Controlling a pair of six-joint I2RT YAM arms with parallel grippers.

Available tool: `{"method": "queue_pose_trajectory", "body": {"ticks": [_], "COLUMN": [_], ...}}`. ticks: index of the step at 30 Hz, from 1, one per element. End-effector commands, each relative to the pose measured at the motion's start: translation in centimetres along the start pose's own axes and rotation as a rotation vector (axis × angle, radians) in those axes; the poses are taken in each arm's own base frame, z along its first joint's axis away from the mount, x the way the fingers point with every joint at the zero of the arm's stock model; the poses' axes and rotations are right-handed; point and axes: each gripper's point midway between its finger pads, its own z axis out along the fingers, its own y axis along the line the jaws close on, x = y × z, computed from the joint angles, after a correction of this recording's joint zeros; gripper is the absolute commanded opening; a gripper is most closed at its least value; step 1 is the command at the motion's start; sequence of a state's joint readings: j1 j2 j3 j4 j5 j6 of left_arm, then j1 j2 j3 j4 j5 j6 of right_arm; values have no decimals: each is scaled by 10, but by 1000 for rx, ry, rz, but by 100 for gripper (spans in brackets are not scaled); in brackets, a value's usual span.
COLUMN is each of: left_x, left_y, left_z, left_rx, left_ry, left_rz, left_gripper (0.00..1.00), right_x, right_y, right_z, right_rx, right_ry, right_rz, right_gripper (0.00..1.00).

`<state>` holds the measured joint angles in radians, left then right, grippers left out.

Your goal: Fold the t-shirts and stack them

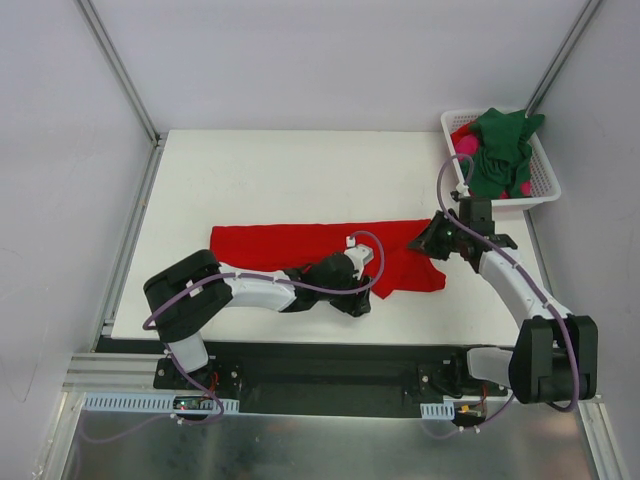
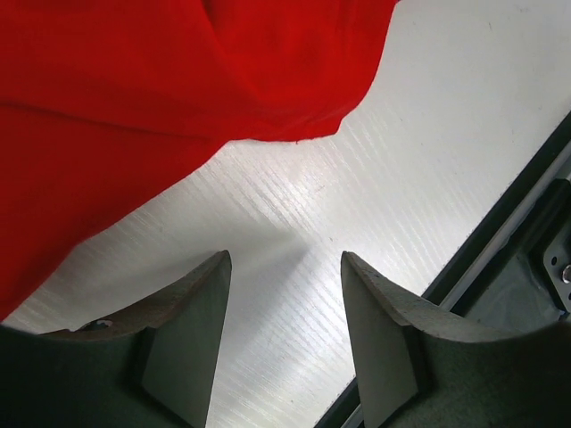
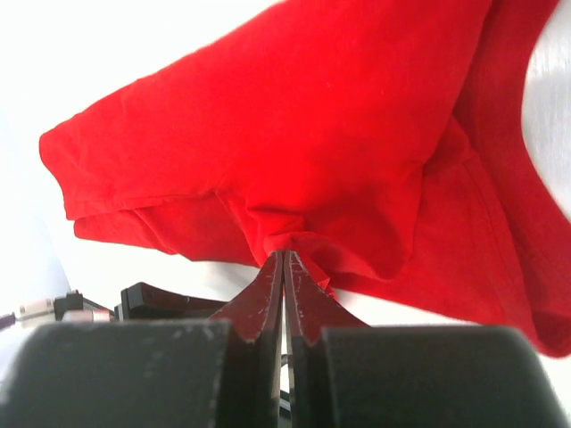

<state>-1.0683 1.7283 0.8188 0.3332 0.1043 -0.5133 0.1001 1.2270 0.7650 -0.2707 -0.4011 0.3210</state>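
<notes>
The left arm [image 1: 260, 290] lies low, reaching rightward, the left claw [image 2: 285, 267] spread apart. The right arm [image 1: 510, 280] bends in leftward, the right claw [image 3: 284, 259] clamped tight, apparently pinching a fold of the red t-shirt [image 3: 312, 134].

The red t-shirt [image 1: 300, 245] is plain and bright on the white counter [image 1: 280, 170]. In the white slotted basket [image 1: 547, 168] at the far right corner, a dark green shirt [image 1: 500, 150] overlies a magenta-pink shirt [image 1: 466, 146]. The left fingers [image 2: 192, 339] are dark grey.
</notes>
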Motion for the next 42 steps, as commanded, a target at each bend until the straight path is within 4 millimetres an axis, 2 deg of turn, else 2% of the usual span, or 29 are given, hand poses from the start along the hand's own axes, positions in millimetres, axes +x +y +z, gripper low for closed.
{"method": "queue_pose_trajectory", "body": {"ticks": [1, 8, 10, 11, 12, 14, 15, 18, 27, 36, 42], "left_x": [-5, -12, -13, -5, -13, -4, -7, -1, 6, 7, 8], "left_y": [2, -9, -20, -19, -29, -29, -34, -31, -10, 35, 51], "left_z": [-2, 21, 25, 30, 32, 38, 39, 45, 56, 53, 58], "left_rx": [-48, 16, 72, 84, 137, 158, 189, 177, 71, -179, -281], "left_ry": [4, -42, -47, -35, -74, -70, -82, -73, -90, -138, -135], "left_rz": [64, -2, -64, -90, -113, -204, -218, -231, -230, -230, -215], "left_gripper": [53, 57, 58, 58, 57, 58, 57, 57, 57, 57, 58], "right_x": [-26, -31, -30, -30, -29, -29, -28, -27, -25, -24, -24], "right_y": [24, 26, 27, 27, 27, 26, 27, 26, 25, 25, 25], "right_z": [1, 3, 4, 4, 4, 4, 3, 3, 1, 1, 0], "right_rx": [-69, -74, -75, -75, -76, -74, -76, -75, -72, -75, -76], "right_ry": [-50, -52, -49, -48, -48, -47, -47, -47, -51, -47, -47], "right_rz": [-35, -37, -40, -39, -40, -38, -41, -38, -36, -34, -34], "right_gripper": [1, 1, 1, 2, 2, 1, 1, 1, 1, 1, 1]}}
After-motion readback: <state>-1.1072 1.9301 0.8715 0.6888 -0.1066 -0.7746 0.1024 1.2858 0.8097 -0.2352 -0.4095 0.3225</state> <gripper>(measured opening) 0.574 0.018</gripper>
